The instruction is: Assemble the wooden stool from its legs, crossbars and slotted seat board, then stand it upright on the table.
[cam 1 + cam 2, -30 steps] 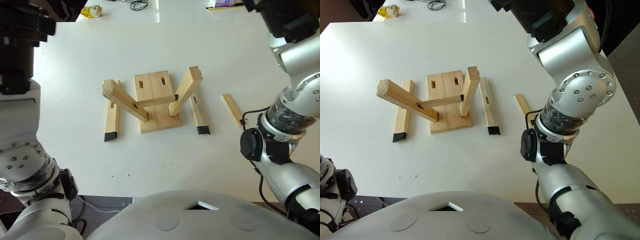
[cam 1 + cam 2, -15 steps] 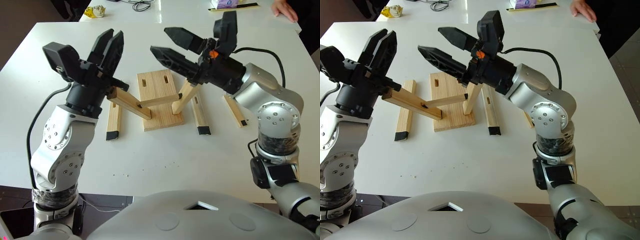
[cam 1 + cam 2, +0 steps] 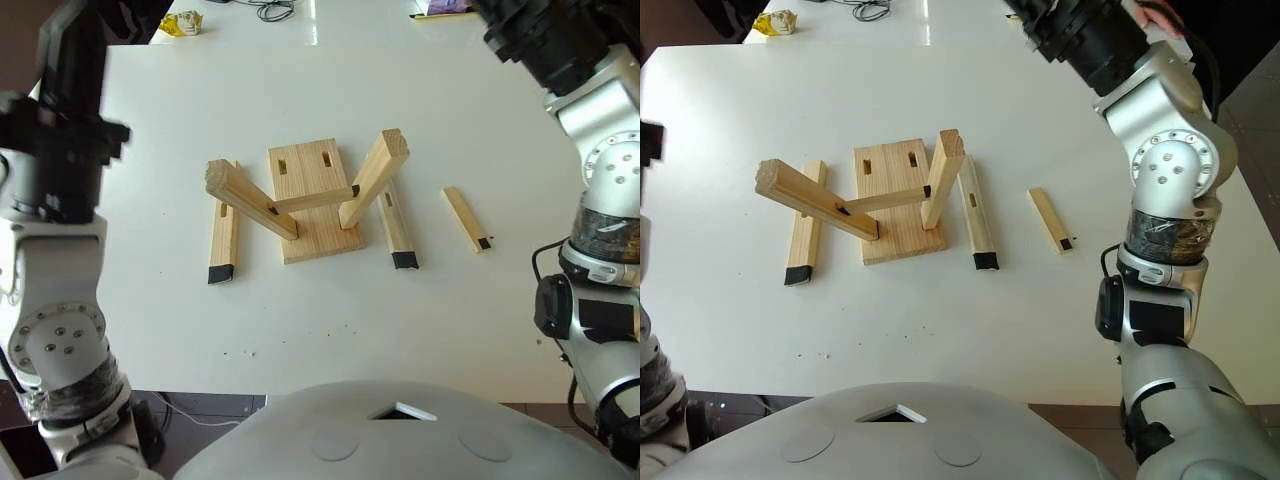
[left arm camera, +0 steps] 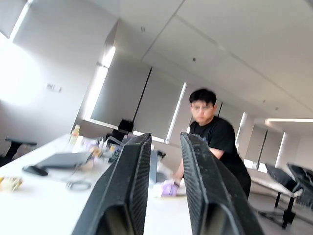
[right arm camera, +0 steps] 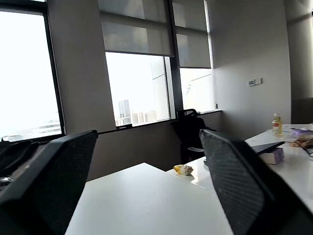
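White table [image 3: 300,330]: leg-crossbar frame [image 3: 312,202] stands in seat board's slots. Left gripper [image 4: 164,142] slightly apart, right gripper [image 5: 149,134] wide apart.

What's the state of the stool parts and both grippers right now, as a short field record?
seat board: flat on table
standing legs: left one, right one, set in the board's slots, joined by a crossbar
loose legs: one left of the board, one right, lying flat
loose crossbar: flat, far right
left gripper: narrowly open, empty, raised
right gripper: wide open, empty, raised
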You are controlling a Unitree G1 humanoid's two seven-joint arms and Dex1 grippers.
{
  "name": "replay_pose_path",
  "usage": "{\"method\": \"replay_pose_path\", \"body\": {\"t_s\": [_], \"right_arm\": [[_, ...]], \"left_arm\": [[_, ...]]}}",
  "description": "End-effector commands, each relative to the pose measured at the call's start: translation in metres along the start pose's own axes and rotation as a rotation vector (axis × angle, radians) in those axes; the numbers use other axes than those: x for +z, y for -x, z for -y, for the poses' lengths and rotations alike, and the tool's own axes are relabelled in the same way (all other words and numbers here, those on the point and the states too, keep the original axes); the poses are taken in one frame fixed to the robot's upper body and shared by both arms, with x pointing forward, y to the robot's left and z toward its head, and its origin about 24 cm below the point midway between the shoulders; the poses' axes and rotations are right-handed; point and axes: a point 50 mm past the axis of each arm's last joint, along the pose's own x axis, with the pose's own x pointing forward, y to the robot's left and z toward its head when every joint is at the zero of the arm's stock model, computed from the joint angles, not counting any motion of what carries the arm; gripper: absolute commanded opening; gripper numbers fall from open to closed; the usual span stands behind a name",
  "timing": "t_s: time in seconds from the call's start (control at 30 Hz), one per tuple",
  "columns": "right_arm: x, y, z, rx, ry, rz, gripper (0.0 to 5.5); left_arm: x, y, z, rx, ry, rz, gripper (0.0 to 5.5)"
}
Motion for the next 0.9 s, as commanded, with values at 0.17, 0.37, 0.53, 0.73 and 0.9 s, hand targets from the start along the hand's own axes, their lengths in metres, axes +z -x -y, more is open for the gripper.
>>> {"method": "replay_pose_path", "body": {"t_s": [0.17,0.37,0.53,0.73,0.9], "right_arm": [[-0.108,0.046,0.024,-0.168,0.19,-0.433,3.56],[-0.144,0.048,-0.01,0.036,0.166,-0.523,3.27],[-0.148,0.033,-0.028,0.257,0.148,-0.527,3.27],[-0.138,0.029,-0.042,0.553,0.138,-0.533,3.27],[-0.14,0.031,-0.061,0.69,0.113,-0.541,3.27]], "left_arm": [[-0.041,0.099,-0.065,-0.039,-0.121,-0.731,0.81],[-0.111,0.123,0.011,-0.479,0.039,-1.001,0.37],[-0.124,0.061,0.033,-0.515,-0.028,-0.754,0.37],[-0.138,0.039,0.041,-0.576,-0.1,-0.726,0.37],[-0.146,0.063,0.02,-0.574,-0.189,-0.861,0.37]]}}
